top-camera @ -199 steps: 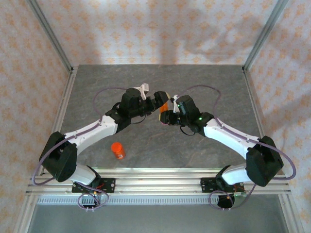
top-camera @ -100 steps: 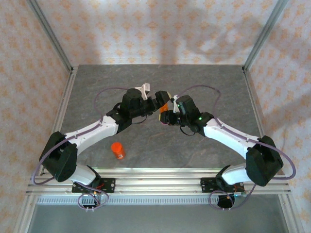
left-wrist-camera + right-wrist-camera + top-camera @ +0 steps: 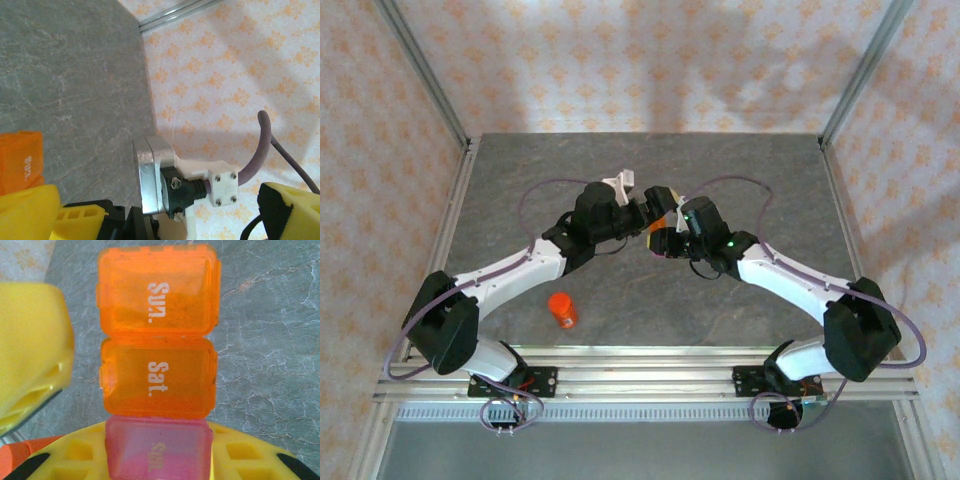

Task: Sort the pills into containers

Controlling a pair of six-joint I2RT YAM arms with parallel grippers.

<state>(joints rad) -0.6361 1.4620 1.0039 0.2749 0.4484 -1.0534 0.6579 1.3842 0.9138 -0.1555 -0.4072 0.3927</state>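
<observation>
The containers (image 3: 157, 362) are a strip of joined translucent cells: two orange ones marked "Sun." and "Sat.", then a pink one (image 3: 157, 447). Their lids are down, and I cannot tell what is inside. My right gripper (image 3: 157, 452) is shut on the pink cell, holding the strip out over the grey table. In the top view the strip (image 3: 661, 215) sits between the two wrists at mid table. My left gripper (image 3: 160, 220) is open, its yellow fingers spread wide. One finger (image 3: 30, 370) is close beside the orange end (image 3: 20, 160), and I cannot tell whether it touches.
An orange cylindrical bottle (image 3: 561, 310) stands on the table (image 3: 760, 190) near the front left, by the left arm's forearm. Metal frame posts (image 3: 425, 75) and patterned walls close in the table on three sides. The right wrist's camera block (image 3: 155, 185) is close to the left gripper.
The left wrist has drifted slightly right and up, and the right wrist has stayed still, with the strip between them. The orange bottle has not moved.
</observation>
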